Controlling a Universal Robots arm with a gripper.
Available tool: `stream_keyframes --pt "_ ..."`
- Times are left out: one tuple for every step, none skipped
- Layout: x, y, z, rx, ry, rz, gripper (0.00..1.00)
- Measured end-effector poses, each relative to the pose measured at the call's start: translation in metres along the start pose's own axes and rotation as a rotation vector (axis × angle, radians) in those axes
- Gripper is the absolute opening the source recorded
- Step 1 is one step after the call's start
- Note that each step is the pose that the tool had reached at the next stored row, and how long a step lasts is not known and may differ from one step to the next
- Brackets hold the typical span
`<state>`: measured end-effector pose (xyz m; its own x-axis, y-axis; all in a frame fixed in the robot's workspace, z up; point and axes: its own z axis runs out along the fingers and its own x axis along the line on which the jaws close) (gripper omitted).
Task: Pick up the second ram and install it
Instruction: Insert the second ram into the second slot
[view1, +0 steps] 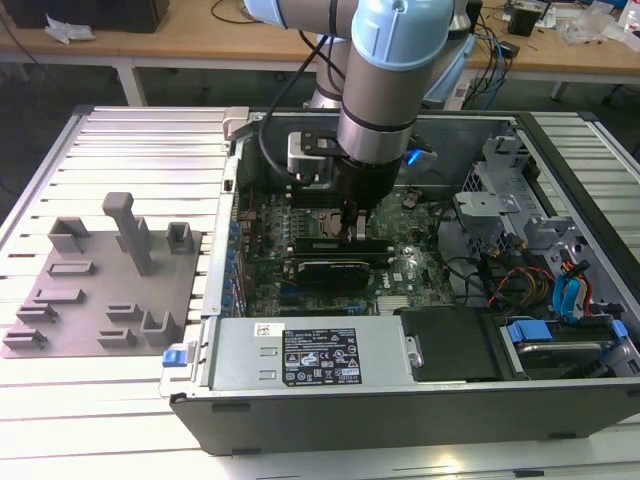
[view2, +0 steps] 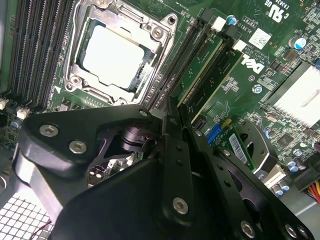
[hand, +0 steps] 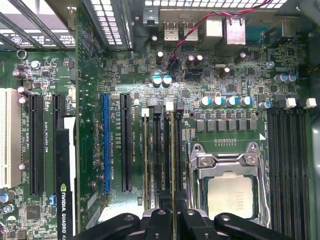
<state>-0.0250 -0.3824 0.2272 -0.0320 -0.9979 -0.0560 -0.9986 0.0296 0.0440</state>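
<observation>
The second ram (hand: 173, 160) is a thin green stick standing on edge in a black memory slot right beside the CPU socket (hand: 230, 192). In the second wrist view the second ram (view2: 200, 67) runs from its white latch down to my fingertips. My gripper (hand: 173, 214) is shut on the middle of the stick, its black fingers (view2: 180, 150) pressed together around it. In the exterior view my gripper (view1: 358, 232) reaches straight down into the open computer case, next to the CPU socket (view1: 320, 222). Another green stick (hand: 145, 160) sits two slots further from the socket.
A black graphics card (view1: 330, 270) lies just in front of the gripper. The power supply (view1: 310, 355) fills the case's front, and drive cages with cables (view1: 500, 210) stand at the exterior view's right. A grey fixture plate (view1: 110, 290) lies outside the case at the left. More black slots (hand: 287, 165) flank the socket's other side.
</observation>
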Motion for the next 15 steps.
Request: stream_keyframes --pt "0.0 0.0 0.0 0.0 0.0 0.0 0.11" --pt "0.0 -0.0001 0.0009 0.0001 0.0001 0.0 0.11" --pt "0.0001 -0.0001 0.0016 0.0001 0.0002 0.0 0.11" --pt "0.0001 -0.0002 0.0023 0.0 0.0001 0.0 0.11" --pt "0.0002 -0.0002 0.0031 0.0 0.0001 0.0 0.11" --pt "0.0003 -0.0002 0.0033 -0.0001 0.0003 0.0 0.11" --pt "0.0002 -0.0002 0.0033 -0.0001 0.0003 0.0 0.11" --pt "0.0002 -0.0002 0.0031 0.0 -0.0001 0.0 0.11" --pt "0.0 -0.0002 0.0024 0.0004 -0.0009 0.0 0.11" --pt "0.0 -0.0002 0.0016 0.0004 -0.0005 0.0 0.11" --pt "0.0 -0.0001 0.0008 0.0002 0.0 0.0 0.11" --pt "0.0 -0.0001 0.0008 0.0002 -0.0003 0.0 0.11" --pt "0.0 -0.0001 0.0008 0.0002 -0.0002 0.0 0.11" --pt "0.0001 -0.0002 0.0009 -0.0003 0.0002 0.0 0.11" --pt "0.0001 -0.0004 0.001 -0.0008 0.0003 0.0 0.11"
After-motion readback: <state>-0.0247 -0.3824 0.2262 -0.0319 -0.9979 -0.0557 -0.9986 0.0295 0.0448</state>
